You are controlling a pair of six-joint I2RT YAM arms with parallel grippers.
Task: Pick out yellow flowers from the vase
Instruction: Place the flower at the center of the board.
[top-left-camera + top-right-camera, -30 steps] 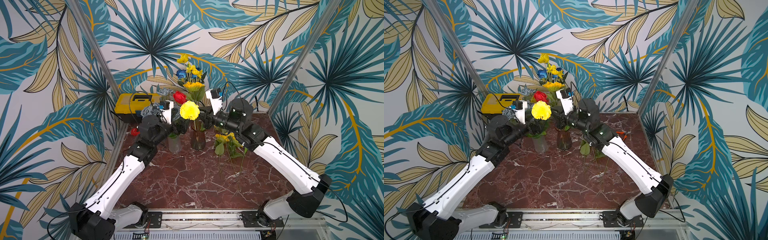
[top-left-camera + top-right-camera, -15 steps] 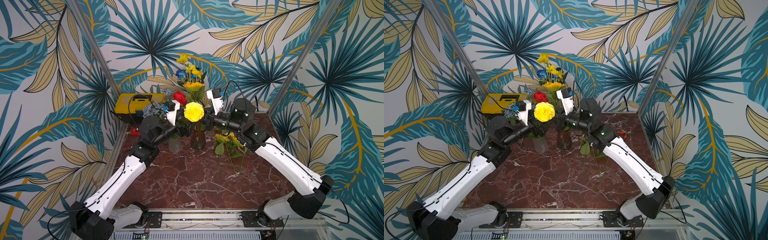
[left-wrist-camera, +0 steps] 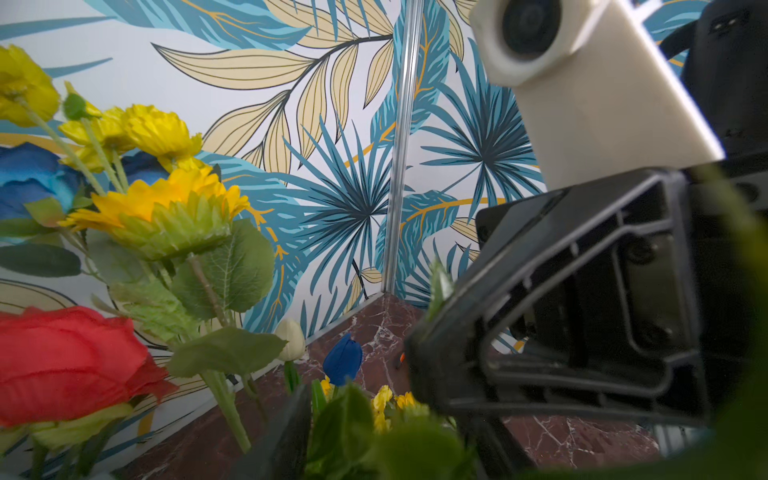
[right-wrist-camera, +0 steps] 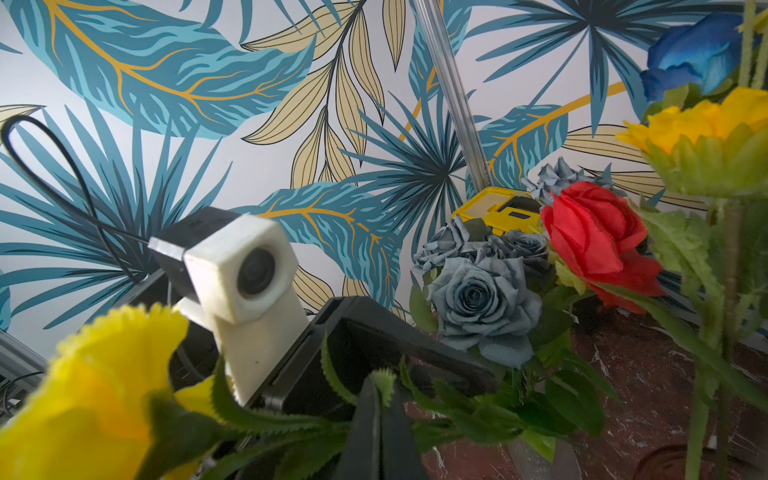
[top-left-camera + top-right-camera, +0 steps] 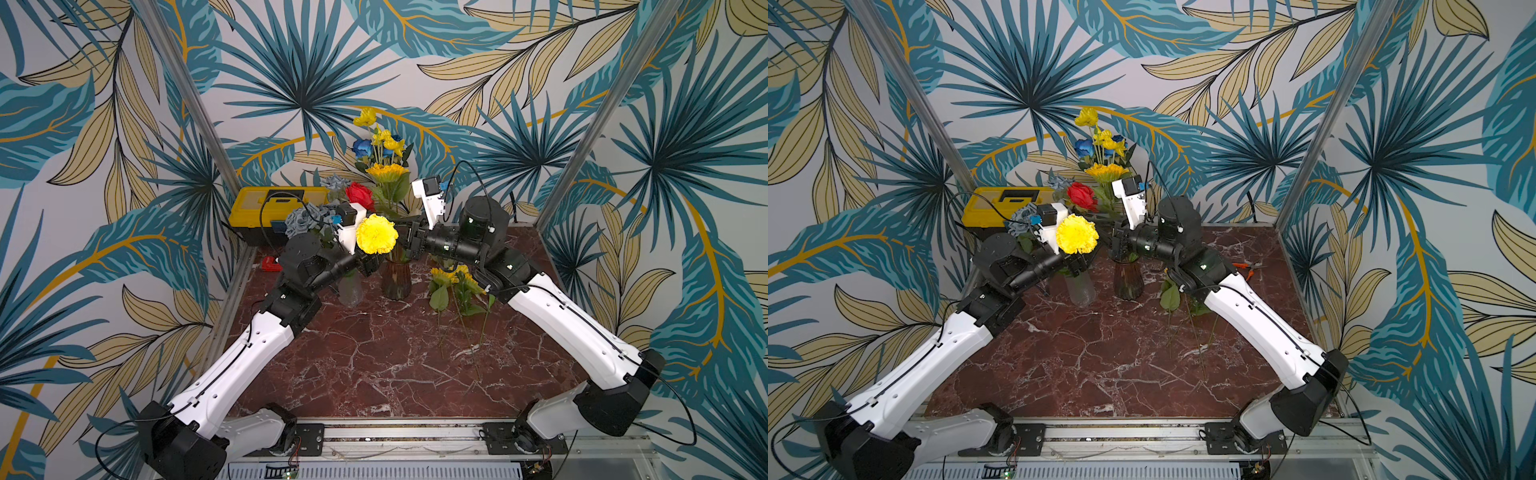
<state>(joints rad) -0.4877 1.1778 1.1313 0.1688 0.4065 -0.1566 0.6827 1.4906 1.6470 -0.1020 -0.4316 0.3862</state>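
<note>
A yellow pompom flower (image 5: 376,234) hangs level between my two grippers, just in front of the dark vase (image 5: 396,277). My right gripper (image 4: 380,386) is shut on its leafy green stem, with the bloom (image 4: 95,395) off to one side. My left gripper (image 3: 390,449) stands at the same stem; its fingers are apart with green leaves between them. More yellow flowers remain in the vase: a sunflower (image 5: 386,170), a small spray (image 5: 387,140) and a top bloom (image 5: 365,117). Other yellow flowers (image 5: 451,277) lie on the marble at the right.
A blue rose (image 5: 362,147) is in the dark vase. A clear vase (image 5: 350,289) of grey-blue roses (image 4: 482,299) and a red rose stands beside it. A yellow toolbox (image 5: 274,203) sits at the back left, orange pliers (image 5: 1246,266) at the back right.
The pompom flower has shifted slightly left and down. My left gripper has come in under the bloom, and its fingers have narrowed round the stem's leaves. The right gripper stays shut.
</note>
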